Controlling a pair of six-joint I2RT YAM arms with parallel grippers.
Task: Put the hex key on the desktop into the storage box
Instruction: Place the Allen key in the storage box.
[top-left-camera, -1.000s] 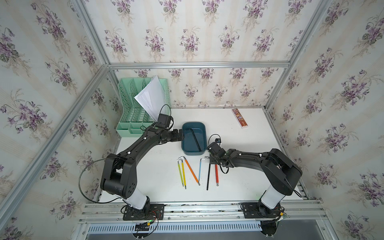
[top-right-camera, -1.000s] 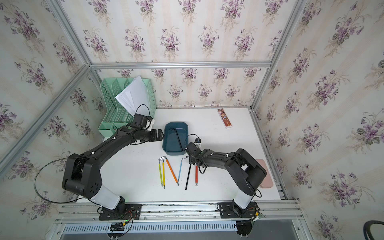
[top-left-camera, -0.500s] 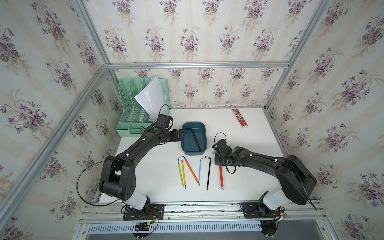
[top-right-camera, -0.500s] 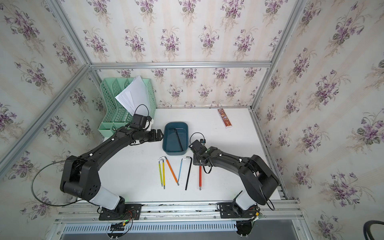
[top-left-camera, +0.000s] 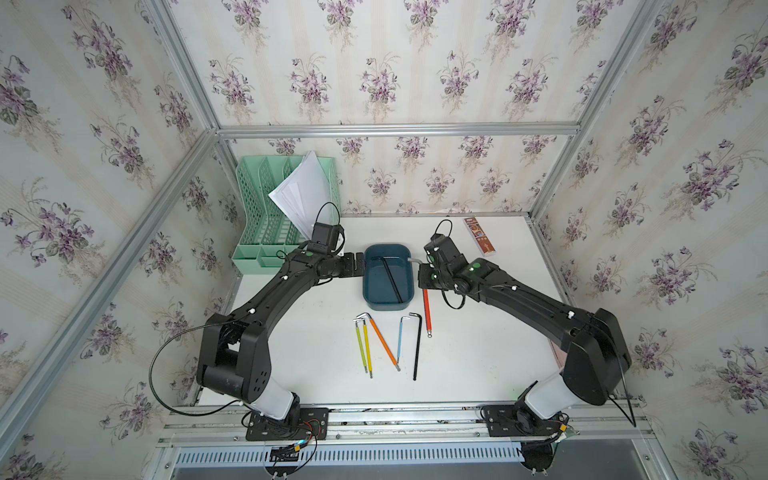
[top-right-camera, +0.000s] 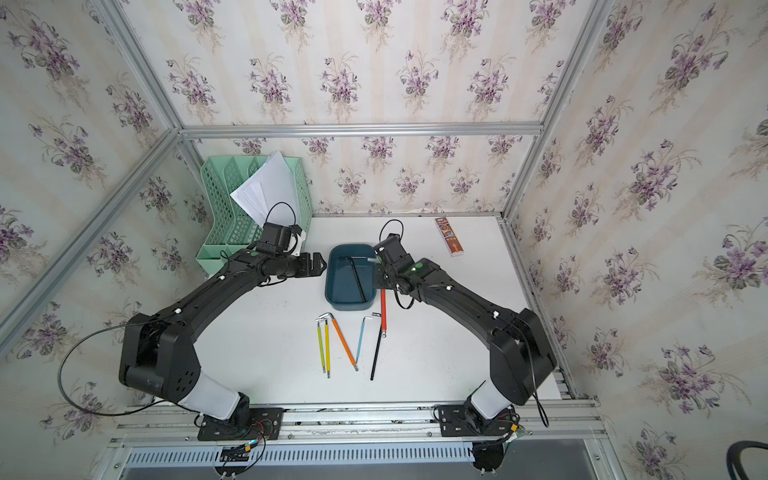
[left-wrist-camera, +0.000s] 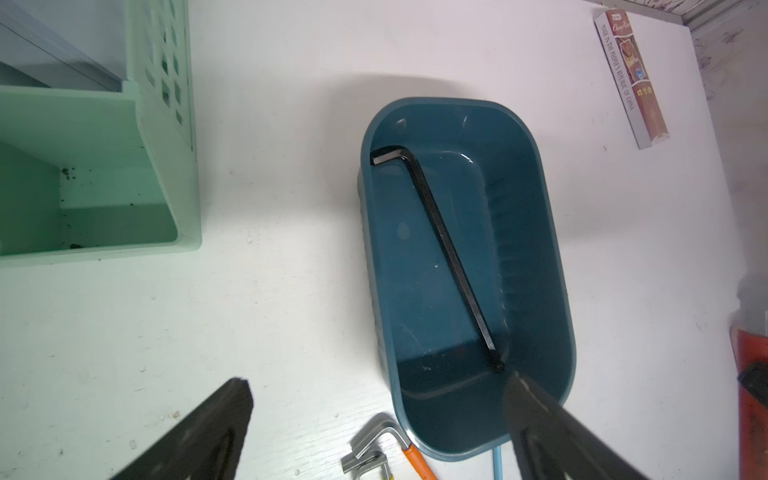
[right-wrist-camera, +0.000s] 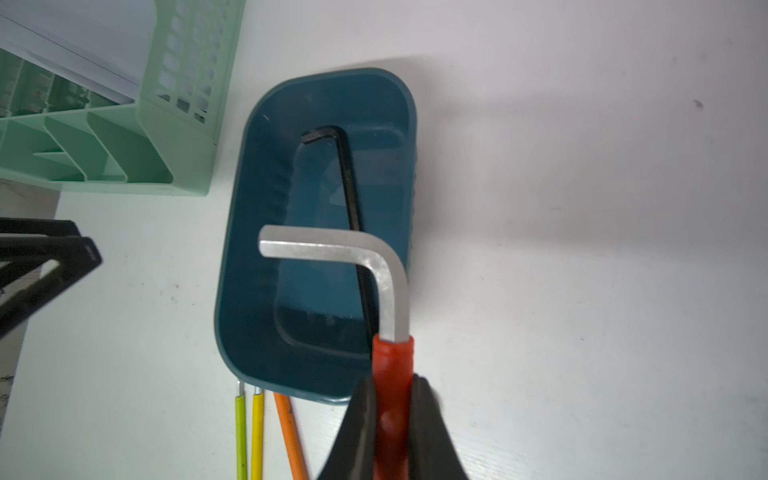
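The teal storage box (top-left-camera: 377, 279) (top-right-camera: 341, 283) sits mid-desktop (top-left-camera: 478, 353) with a black hex key (top-left-camera: 391, 277) (left-wrist-camera: 440, 237) lying inside. My right gripper (top-left-camera: 424, 277) (right-wrist-camera: 392, 386) is shut on the red-sleeved hex key (top-left-camera: 426, 309) (right-wrist-camera: 392, 359) beside the box's right rim. That key's silver bent end (right-wrist-camera: 332, 249) reaches over the box. My left gripper (top-left-camera: 355, 264) (left-wrist-camera: 378, 380) stands open and empty by the box's left rim. On the desktop in front of the box lie green (top-left-camera: 360, 347), yellow (top-left-camera: 367, 349), orange (top-left-camera: 384, 345), blue (top-left-camera: 400, 338) and black (top-left-camera: 417, 349) hex keys.
A mint-green file rack (top-left-camera: 266, 220) holding white paper stands at the back left, close behind my left arm. A slim brown-red carton (top-left-camera: 480, 237) lies at the back right. Aluminium rails and papered walls close in the table.
My right gripper has carried the red hex key from the row of keys back to the box's right rim, swinging its bent end over the box. The left arm has hardly moved.
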